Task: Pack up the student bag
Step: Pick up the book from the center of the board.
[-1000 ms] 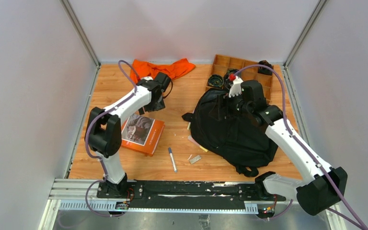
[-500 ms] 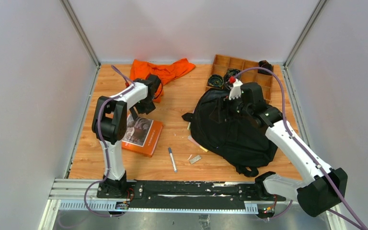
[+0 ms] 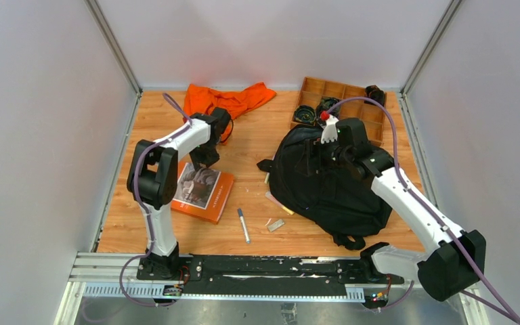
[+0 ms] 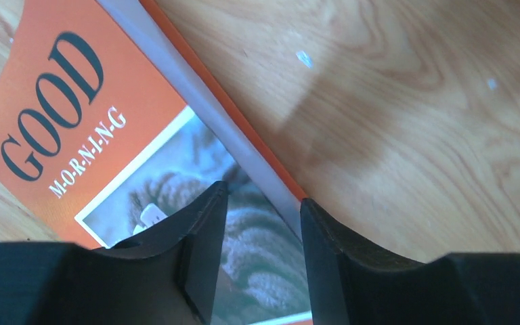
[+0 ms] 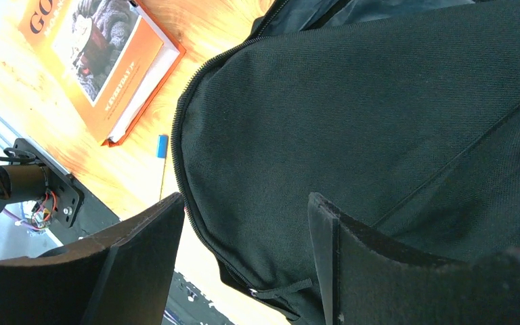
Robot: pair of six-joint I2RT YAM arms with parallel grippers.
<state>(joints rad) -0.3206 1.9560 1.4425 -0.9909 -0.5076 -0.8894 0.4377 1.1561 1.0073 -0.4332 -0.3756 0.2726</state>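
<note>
The black student bag (image 3: 325, 189) lies at the centre right of the table. It fills the right wrist view (image 5: 379, 101), with a zipper along its edge. My right gripper (image 3: 315, 159) hovers over the bag's upper left part; it is open and empty in its own view (image 5: 247, 210). An orange book (image 3: 200, 189) titled "Good Morning" lies left of centre. My left gripper (image 3: 203, 159) is at the book's far edge. In the left wrist view the open gripper (image 4: 261, 203) straddles the page edge of the book (image 4: 61, 101) and holds nothing.
An orange cloth (image 3: 227, 100) lies at the back left. A wooden compartment tray (image 3: 349, 98) with cables stands at the back right. A marker pen (image 3: 243, 225) and a small grey piece (image 3: 276, 225) lie near the front, left of the bag.
My left gripper has moved from beside the orange cloth toward me and left, down to the book's far edge. My right gripper has shifted slightly down over the bag.
</note>
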